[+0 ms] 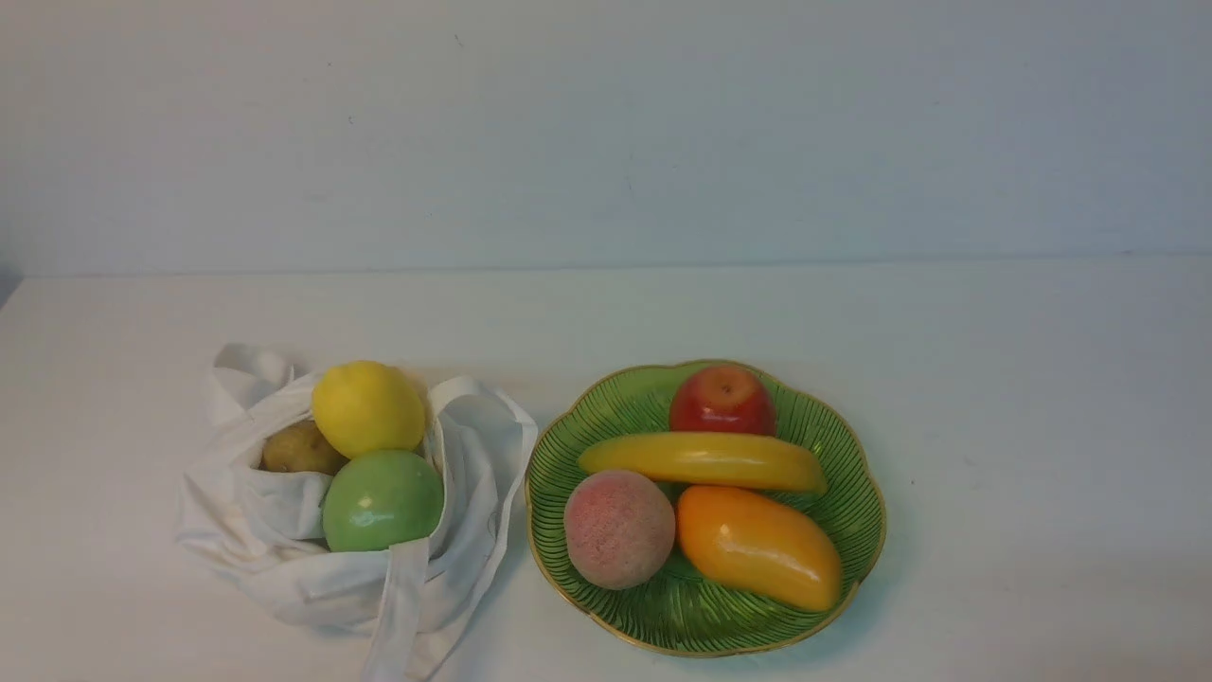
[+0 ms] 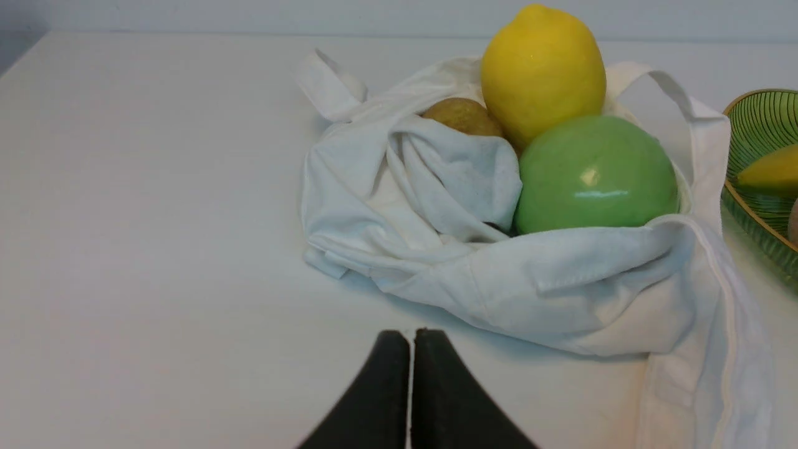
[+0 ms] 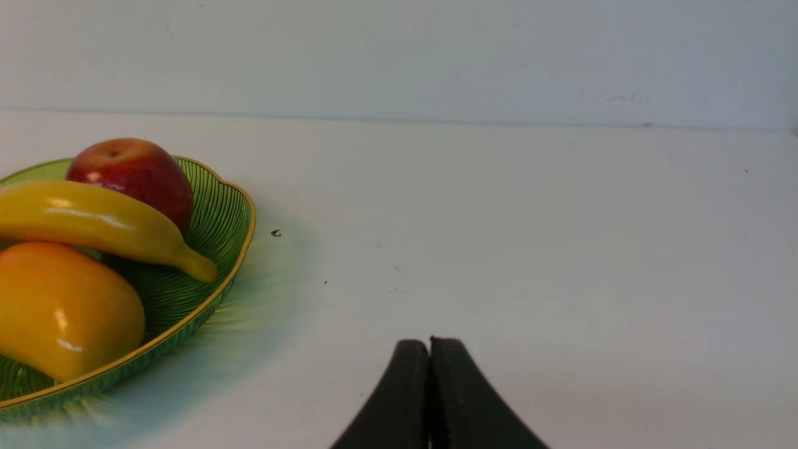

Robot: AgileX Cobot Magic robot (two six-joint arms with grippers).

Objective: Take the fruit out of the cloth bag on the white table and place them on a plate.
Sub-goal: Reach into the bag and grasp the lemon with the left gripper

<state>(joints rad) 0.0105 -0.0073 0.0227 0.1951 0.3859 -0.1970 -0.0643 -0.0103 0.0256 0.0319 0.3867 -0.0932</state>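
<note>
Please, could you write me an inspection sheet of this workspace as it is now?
Surface: white table, smooth, no spills seen.
Job's things: cloth bag open, holding lemon, green apple, brown fruit; plate beside it carries red apple, banana, peach, mango.
Clutter: small dark speck near the plate.
Hands: left hand shut, empty; right hand shut, empty.
Cables: nothing seen.
Surroundings: plain wall behind.

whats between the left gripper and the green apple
Left wrist view: past the left gripper, a bare strip of white table, then the cloth bag's bunched wall, then the green apple.
</note>
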